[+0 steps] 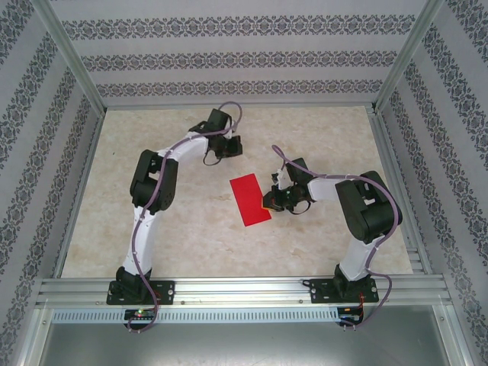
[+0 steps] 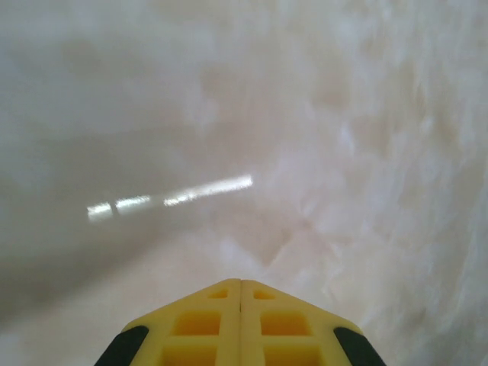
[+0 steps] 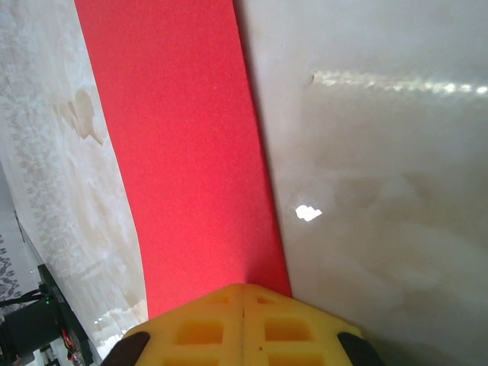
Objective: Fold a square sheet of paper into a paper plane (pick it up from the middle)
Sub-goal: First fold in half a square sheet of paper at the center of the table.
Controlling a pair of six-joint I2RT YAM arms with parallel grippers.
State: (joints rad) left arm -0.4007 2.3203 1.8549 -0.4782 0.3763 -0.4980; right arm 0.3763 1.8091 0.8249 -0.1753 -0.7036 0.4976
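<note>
The red sheet of paper [image 1: 250,200] lies flat in the middle of the table and shows as a tilted rectangle, longer than it is wide. In the right wrist view the paper [image 3: 191,152] stretches away from my fingertips as a long red strip. My right gripper [image 1: 268,203] is at the paper's right edge near its lower corner. Its yellow jaws are shut, and the right gripper [image 3: 242,287] tips rest over the paper's near end with nothing seen between them. My left gripper [image 1: 231,146] hovers behind the paper, apart from it. The left gripper [image 2: 241,282] is shut over bare table.
The marble-patterned table [image 1: 152,229] has metal rails along its sides and patterned walls behind and beside it. Both arm bases stand at the near edge.
</note>
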